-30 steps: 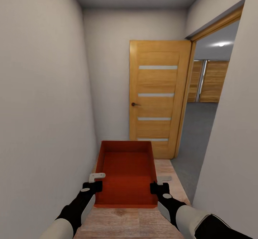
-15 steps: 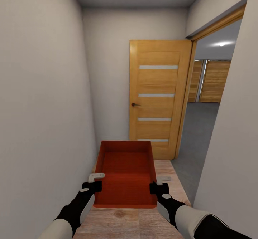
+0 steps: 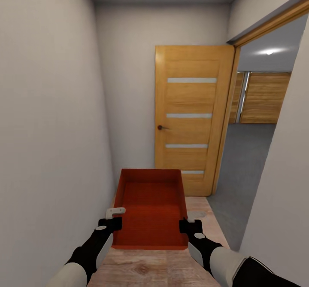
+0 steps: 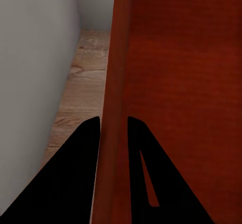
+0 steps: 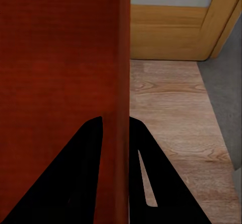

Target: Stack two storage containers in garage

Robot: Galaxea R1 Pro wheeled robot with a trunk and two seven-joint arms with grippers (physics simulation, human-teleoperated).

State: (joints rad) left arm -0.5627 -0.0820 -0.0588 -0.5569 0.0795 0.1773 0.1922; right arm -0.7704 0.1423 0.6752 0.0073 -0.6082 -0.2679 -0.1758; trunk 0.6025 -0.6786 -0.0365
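Head view: looking down a narrow white-walled corridor, with an orange-red storage container (image 3: 150,212) sitting low in the centre of the frame, open top facing up, carried level above the light wood-plank floor (image 3: 146,270). Left gripper (image 3: 110,223) clamping the container's left wall near its closer corner at lower left; right gripper (image 3: 189,226) clamping the right wall opposite, at lower right. Beyond the container, a light-wood door (image 3: 191,119) with pale horizontal slats and a small dark knob standing open at centre right, touching the frame of a doorway (image 3: 257,106) opening toward the right edge. Through that doorway, showing dark grey floor (image 3: 240,158), wood-panelled surfaces at the back and a ceiling light glowing at upper right. Left wrist view: left gripper (image 4: 113,128) closing its two dark fingers (image 4: 75,168) tightly on the thin upright wall of the container, one finger on each face, the red interior spreading across the right half of the frame, white wall and wood planks lying at upper left. Right wrist view: right gripper (image 5: 116,128) pinching the container's other wall the same way, dark fingers (image 5: 151,173) pressing both faces, red tray bottom filling the left half, door bottom showing at upper right, wood planks below it, a strip of grey floor running along the right edge.
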